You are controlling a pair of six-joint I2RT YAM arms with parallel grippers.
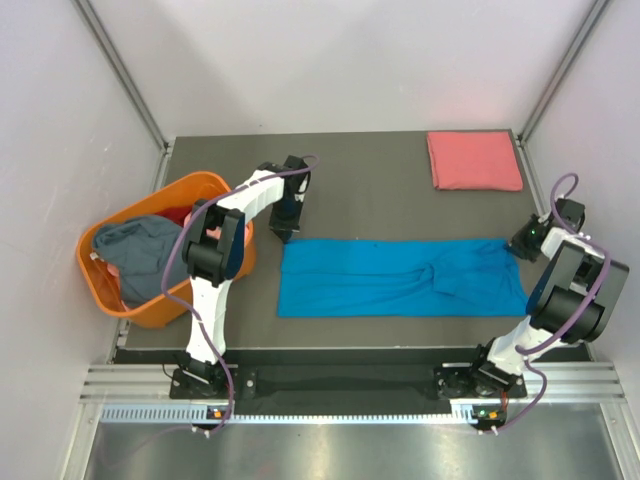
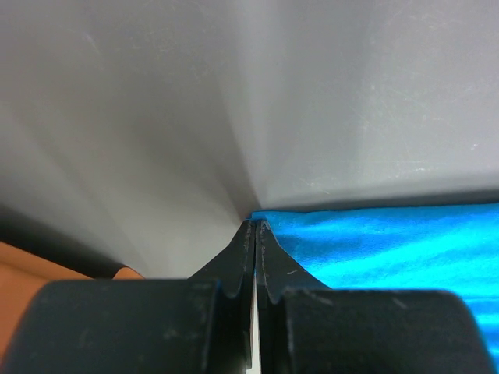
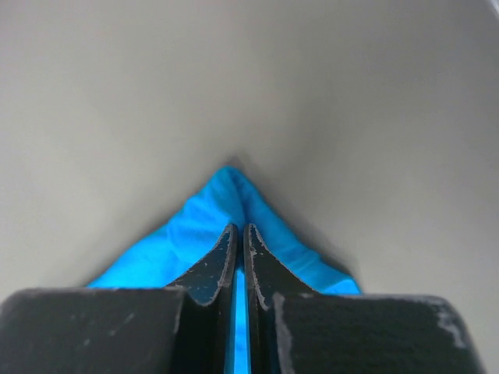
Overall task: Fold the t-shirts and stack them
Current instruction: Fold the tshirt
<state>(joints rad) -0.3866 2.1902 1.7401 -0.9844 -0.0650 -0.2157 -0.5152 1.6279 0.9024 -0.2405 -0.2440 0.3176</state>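
Observation:
A bright blue t-shirt [image 1: 400,280] lies folded into a long strip across the middle of the table. My left gripper [image 1: 286,234] is down at its far left corner, jaws shut, with the corner of the blue cloth [image 2: 390,249] pinched at the very tips [image 2: 255,227]. At the far right corner my right gripper [image 1: 516,247] is also shut on the shirt. In the right wrist view the blue cloth [image 3: 203,226] shows between and around its fingers [image 3: 240,230]. A salmon-pink t-shirt [image 1: 475,160] lies folded as a rectangle at the back right.
An orange plastic basket [image 1: 195,182] stands at the table's left edge beside the left arm, holding a crumpled grey-blue shirt [image 1: 140,255] and some pink cloth. A bit of the basket [image 2: 31,280] shows in the left wrist view. White walls close in the table.

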